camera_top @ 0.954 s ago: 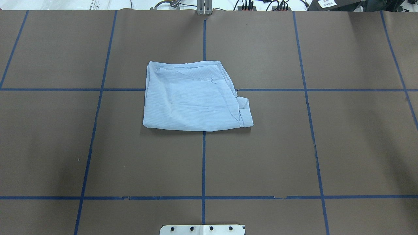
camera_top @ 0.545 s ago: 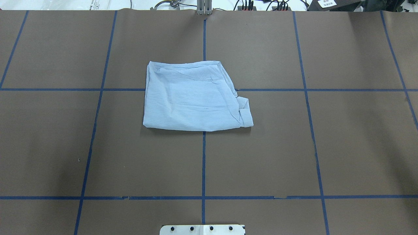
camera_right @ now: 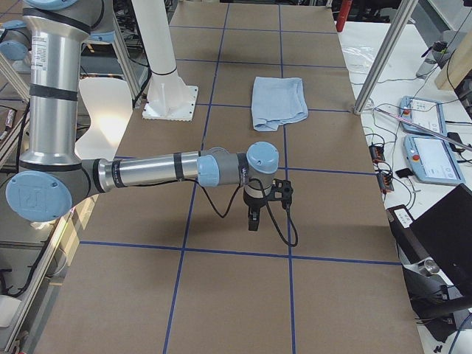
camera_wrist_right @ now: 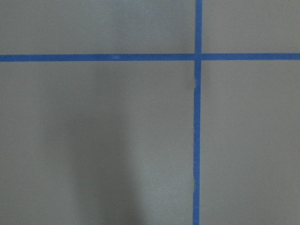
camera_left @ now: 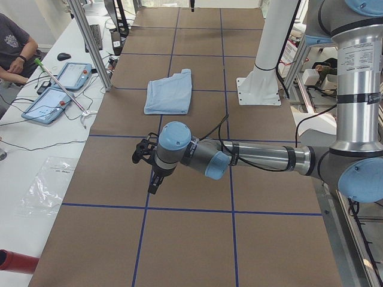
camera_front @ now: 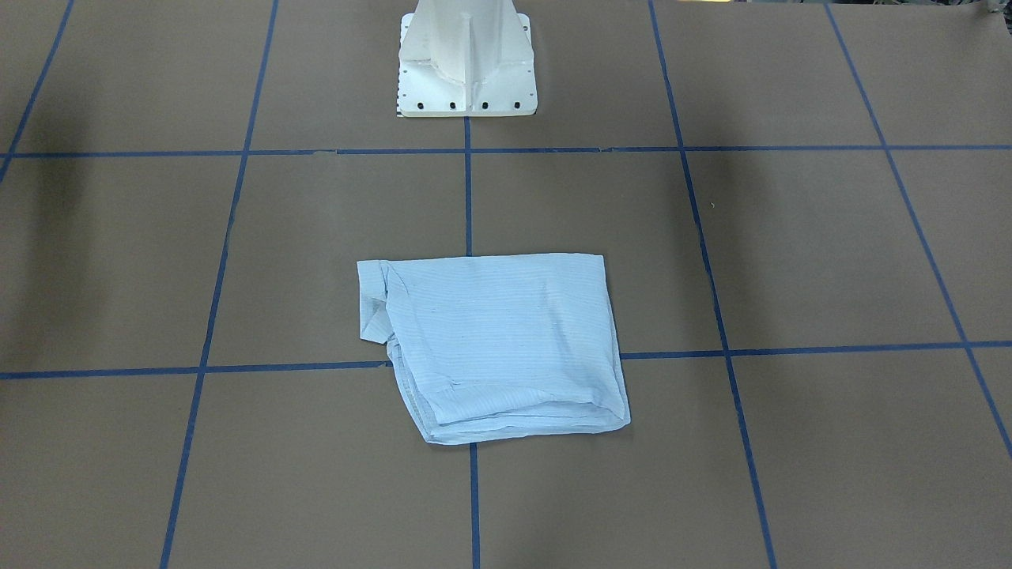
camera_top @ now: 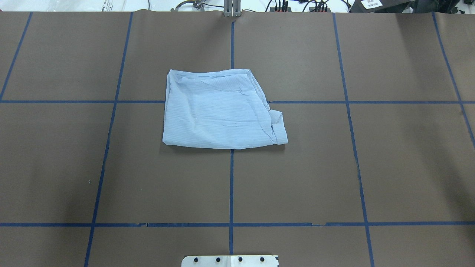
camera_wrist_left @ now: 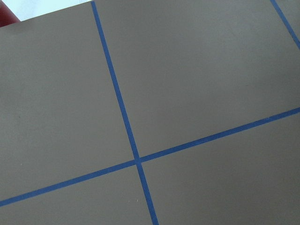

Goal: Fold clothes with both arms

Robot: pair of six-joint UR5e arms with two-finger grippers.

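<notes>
Zero movement in the shirt over the last second, as far as I can see. In the overhead view the shirt (camera_top: 219,111) has the same outline and the same wrinkles, and sits in the same spot on the brown surface (camera_top: 297,178). My read is that the folding is basically done and both arms have backed off. There's no sign another fold is coming.

The shirt is a flat folded bundle just past the middle of the surface toward 12 o'clock, right on top of a crossing of the blue tape lines (camera_top: 231,185).

Its long axis runs 9 to 3 o'clock in the overhead view, a bit wider than it is deep. No collar is showing, so the only "pointing" bit is a tucked sleeve end (camera_top: 279,128) poking out at the 4 o'clock corner. The stacked loose edges sit on the 12 o'clock side, and a smoother edge faces the robot at 6.

The left pincer (camera_left: 154,182) and right pincer (camera_right: 254,220) only show up in the side cameras, hanging over bare surface well apart from the shirt. I can't tell whether either one is open or closed. Neither has cloth in it, and both wrist cameras just show tape and brown surface.
</notes>
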